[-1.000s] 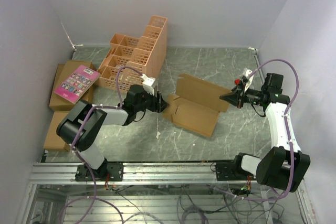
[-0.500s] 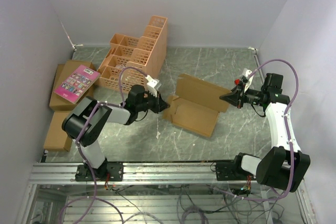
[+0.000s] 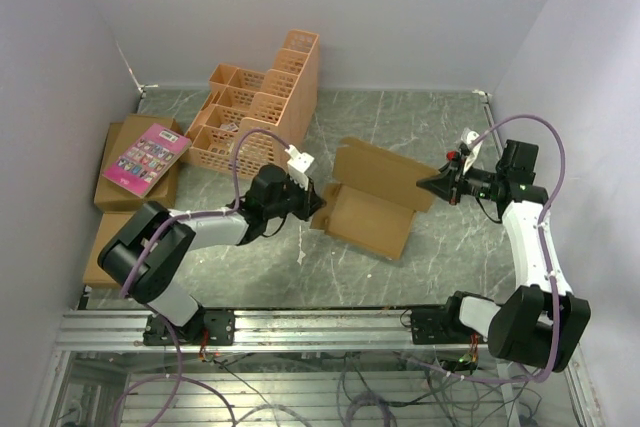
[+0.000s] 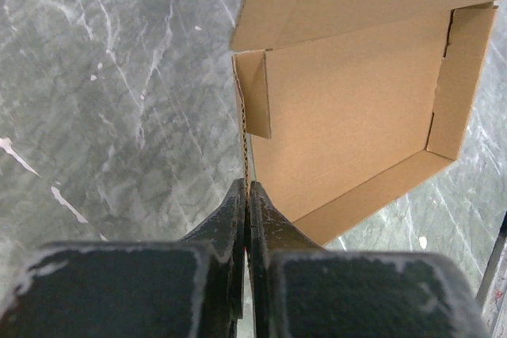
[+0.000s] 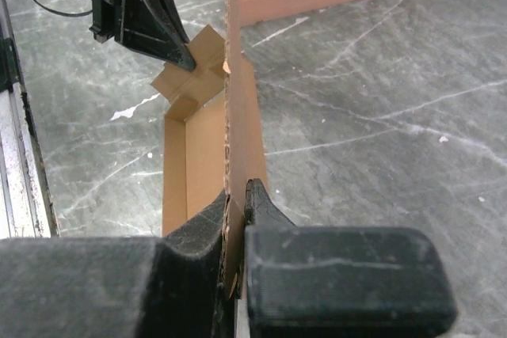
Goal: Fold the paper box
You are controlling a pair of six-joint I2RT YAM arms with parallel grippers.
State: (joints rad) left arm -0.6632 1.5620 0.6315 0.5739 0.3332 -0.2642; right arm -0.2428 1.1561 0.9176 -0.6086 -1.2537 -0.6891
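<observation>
- Grey marbled table (image 3: 400, 112) carries the paper box (image 3: 372, 215).
- Left gripper (image 4: 247, 195): only its wrist view shows the jaws pinching the box wall directly ahead.
- Right gripper (image 5: 235, 210): clamped on the upright flap.

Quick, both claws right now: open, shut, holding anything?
Left claw: closed, pinching a side wall of the paper box.
Right claw: closed, pinching the edge of the paper box's raised panel.

Matt brown corrugated cardboard paper box (image 3: 370, 217), smooth grey marble-veined table (image 3: 400, 117), orange plastic lattice crate (image 3: 250, 107)
</observation>
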